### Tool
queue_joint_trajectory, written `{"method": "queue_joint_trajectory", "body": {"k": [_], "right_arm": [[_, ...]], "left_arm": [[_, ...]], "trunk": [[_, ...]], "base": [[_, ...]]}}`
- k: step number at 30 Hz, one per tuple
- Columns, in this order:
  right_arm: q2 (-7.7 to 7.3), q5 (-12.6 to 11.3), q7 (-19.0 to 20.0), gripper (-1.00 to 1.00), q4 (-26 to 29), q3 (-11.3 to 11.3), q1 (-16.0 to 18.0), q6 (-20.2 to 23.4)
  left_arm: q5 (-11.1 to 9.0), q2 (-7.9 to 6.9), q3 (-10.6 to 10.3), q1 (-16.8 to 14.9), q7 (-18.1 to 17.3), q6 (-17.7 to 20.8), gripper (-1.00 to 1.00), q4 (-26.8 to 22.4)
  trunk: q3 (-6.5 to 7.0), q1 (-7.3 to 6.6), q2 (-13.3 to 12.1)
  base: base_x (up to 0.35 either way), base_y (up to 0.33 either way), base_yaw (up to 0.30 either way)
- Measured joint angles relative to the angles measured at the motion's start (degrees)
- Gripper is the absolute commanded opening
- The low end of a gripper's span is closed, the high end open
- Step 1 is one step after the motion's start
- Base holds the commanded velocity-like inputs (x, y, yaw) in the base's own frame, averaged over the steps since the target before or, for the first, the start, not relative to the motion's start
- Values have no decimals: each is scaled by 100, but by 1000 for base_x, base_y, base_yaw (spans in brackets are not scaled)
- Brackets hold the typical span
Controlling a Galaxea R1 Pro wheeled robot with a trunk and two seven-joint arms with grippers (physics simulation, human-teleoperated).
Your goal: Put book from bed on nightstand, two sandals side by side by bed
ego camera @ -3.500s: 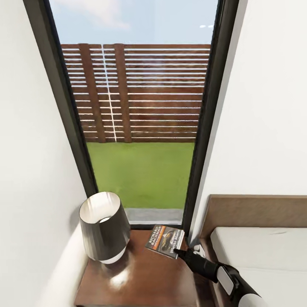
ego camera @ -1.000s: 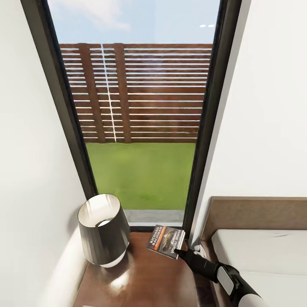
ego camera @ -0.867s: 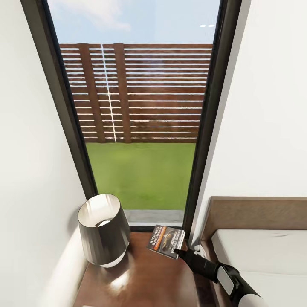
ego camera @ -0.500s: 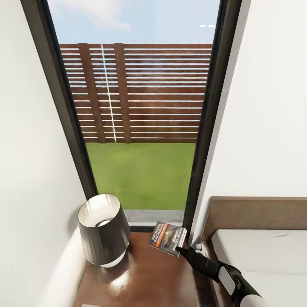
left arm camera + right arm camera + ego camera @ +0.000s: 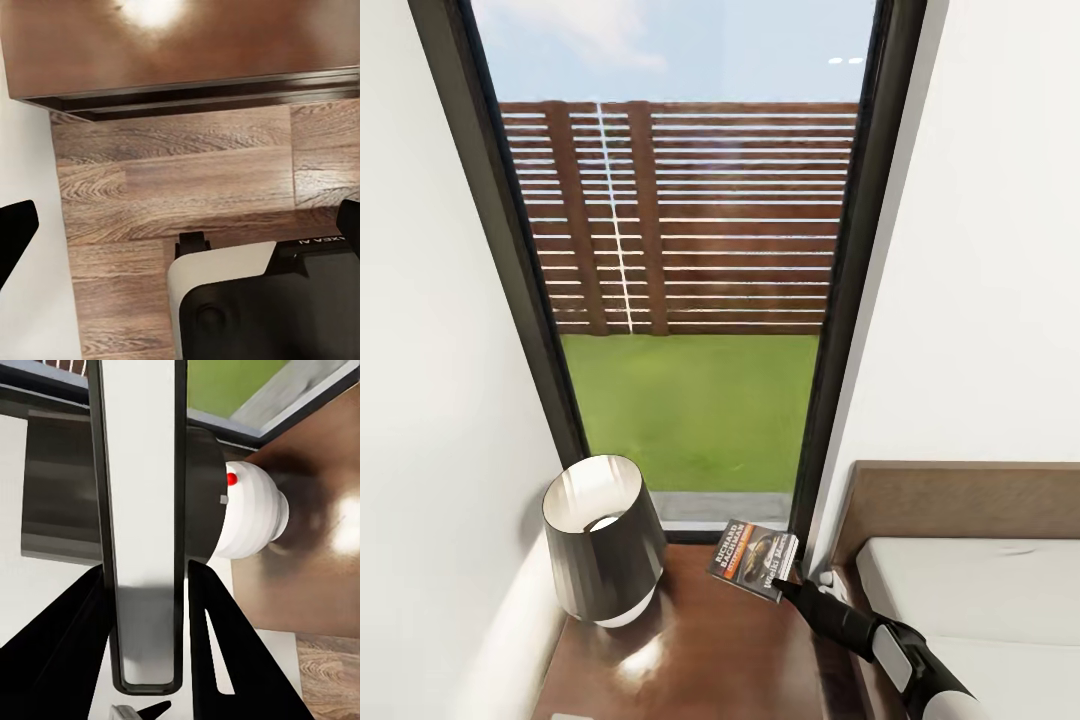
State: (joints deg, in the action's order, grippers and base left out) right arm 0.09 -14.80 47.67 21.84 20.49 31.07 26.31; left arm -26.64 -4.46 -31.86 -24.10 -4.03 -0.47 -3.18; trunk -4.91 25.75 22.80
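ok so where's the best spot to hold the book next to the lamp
Probably its thin near-right edge, clamping across the covers and coming in from the bed side. The book is flat and thin, and the lamp crowds its left. The right gripper pinches there now.

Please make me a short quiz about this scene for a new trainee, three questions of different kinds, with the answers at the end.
1. True or false: the book lies on the bed.
2. Choose one: what stands on the nightstand, to the left of the book in the head view? A) a lamp B) a vase C) a clock
3. Short answer: which pincer holds the book?

Key:
1. False. It is over the nightstand's back corner, near the window.
2. A.
3. The right pincer. In the right wrist view the book sits edge-on between its fingers.
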Motion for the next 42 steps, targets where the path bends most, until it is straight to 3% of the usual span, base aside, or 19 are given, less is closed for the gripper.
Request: {"method": "queue_joint_trajectory", "body": {"k": [11, 20, 30, 42], "right_arm": [[0, 2, -7, -100, -1, 1, 0, 2], [-45, -7, -90, -100, -2, -15, 6, 122], [-51, -10, -105, -100, -2, -16, 7, 145], [-51, -9, -111, -100, -2, -16, 7, 147]], "left_arm": [[0, 0, 0, 0, 0, 7, 100, 0], [0, -15, -1, -17, -8, 82, 100, 3], [0, -17, -2, -20, -10, 93, 100, 4], [0, -17, -2, -20, -10, 94, 100, 4]], "trunk": [[0, 0, 0], [-162, 198, 361], [-163, 198, 362], [-379, 462, 844]], "base": [[0, 0, 0], [0, 0, 0], [0, 0, 0], [0, 0, 0]]}}
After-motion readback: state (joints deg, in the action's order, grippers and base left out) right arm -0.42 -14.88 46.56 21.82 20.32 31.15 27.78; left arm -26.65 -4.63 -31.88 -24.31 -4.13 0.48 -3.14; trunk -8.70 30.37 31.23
